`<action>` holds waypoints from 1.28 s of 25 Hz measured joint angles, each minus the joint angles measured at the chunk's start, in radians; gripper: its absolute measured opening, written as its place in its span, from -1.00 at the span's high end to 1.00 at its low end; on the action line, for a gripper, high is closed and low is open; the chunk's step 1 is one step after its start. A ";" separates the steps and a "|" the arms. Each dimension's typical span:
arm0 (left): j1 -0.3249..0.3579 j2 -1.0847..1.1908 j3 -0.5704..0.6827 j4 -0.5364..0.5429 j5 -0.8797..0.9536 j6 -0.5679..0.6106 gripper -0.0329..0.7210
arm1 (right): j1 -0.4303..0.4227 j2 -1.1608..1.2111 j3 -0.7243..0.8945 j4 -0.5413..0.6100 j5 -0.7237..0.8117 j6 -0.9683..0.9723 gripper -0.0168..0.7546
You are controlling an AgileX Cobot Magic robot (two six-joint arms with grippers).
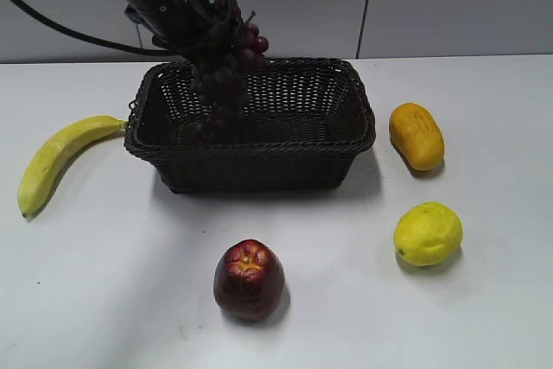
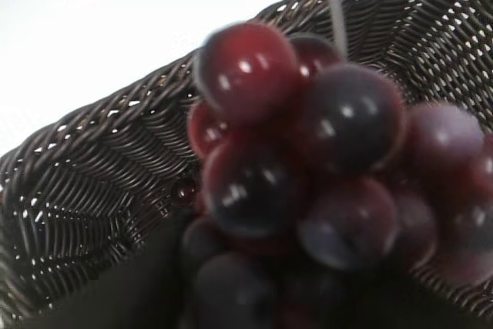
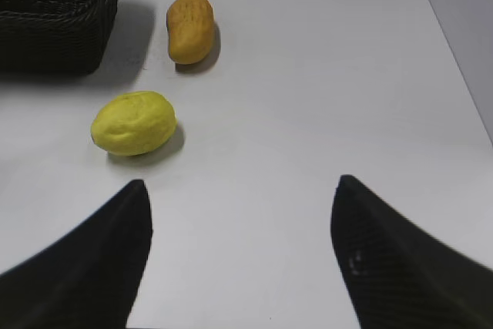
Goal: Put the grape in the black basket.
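Note:
The grape (image 1: 232, 62), a bunch of dark purple-red berries, hangs from my left gripper (image 1: 200, 30) over the back left part of the black basket (image 1: 259, 155). The gripper is opening to release the bunch, whose lower berries dip below the rim. In the left wrist view the grape (image 2: 308, 159) fills the frame in front of the basket's woven wall (image 2: 85, 182); the jaws themselves are hidden. My right gripper (image 3: 240, 190) is open and empty above bare table, away from the basket's corner (image 3: 54, 28).
A banana (image 1: 56, 160) lies left of the basket. A dark red apple (image 1: 249, 279) sits in front. A yellow lemon (image 1: 428, 233) and an orange mango (image 1: 416, 135) lie to the right; both also show in the right wrist view, lemon (image 3: 133, 123), mango (image 3: 190, 27).

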 joint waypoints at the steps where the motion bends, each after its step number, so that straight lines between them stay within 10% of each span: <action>1: 0.000 0.000 0.000 -0.001 0.002 0.000 -0.59 | 0.000 0.000 0.000 0.000 0.000 0.000 -0.47; 18: 0.012 -0.234 -0.006 0.213 0.329 -0.001 -0.75 | 0.000 0.000 0.000 0.000 0.000 0.000 -0.47; 32: 0.243 -0.497 0.078 0.257 0.440 -0.061 -0.67 | 0.000 0.000 0.000 0.000 0.000 0.000 -0.47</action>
